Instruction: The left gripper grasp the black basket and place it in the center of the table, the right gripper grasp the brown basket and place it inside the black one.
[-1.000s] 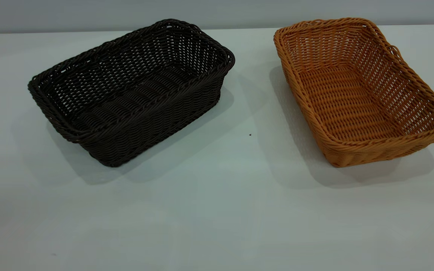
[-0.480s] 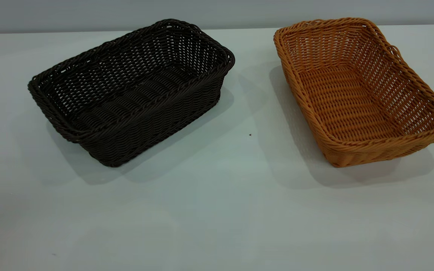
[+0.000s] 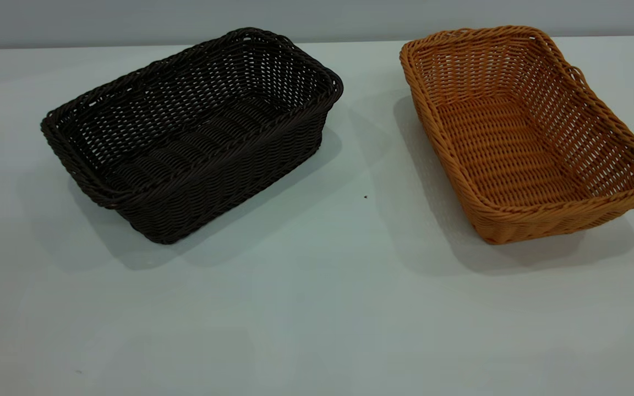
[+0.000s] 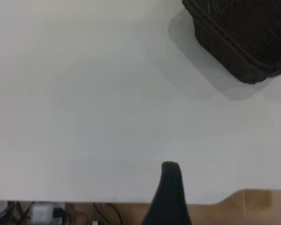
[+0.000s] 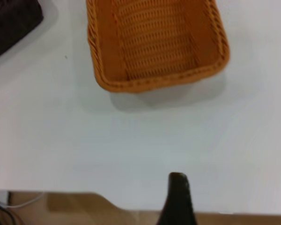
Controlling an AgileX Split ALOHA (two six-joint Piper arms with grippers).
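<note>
Baskets sit empty and well apart on the worktop (image 3: 317, 308): the black basket (image 3: 190, 132) at the left, turned at an angle, and the brown basket (image 3: 526, 132) at the right, its long side running from far to near. Neither is at the centre yet, so the task looks unstarted. The left end effector (image 4: 170, 171) shows only one dark finger near the worktop's edge, clear of the black basket; the right end effector (image 5: 179, 180) likewise shows one finger, short of the brown basket's near end. Whether either is apart or together I cannot tell. Both baskets look light and fairly stiff, with some give in the weave. The braided rim seems the best hold, pinched across the wall at a near side or corner; the openwork sides could snag a fingertip.
</note>
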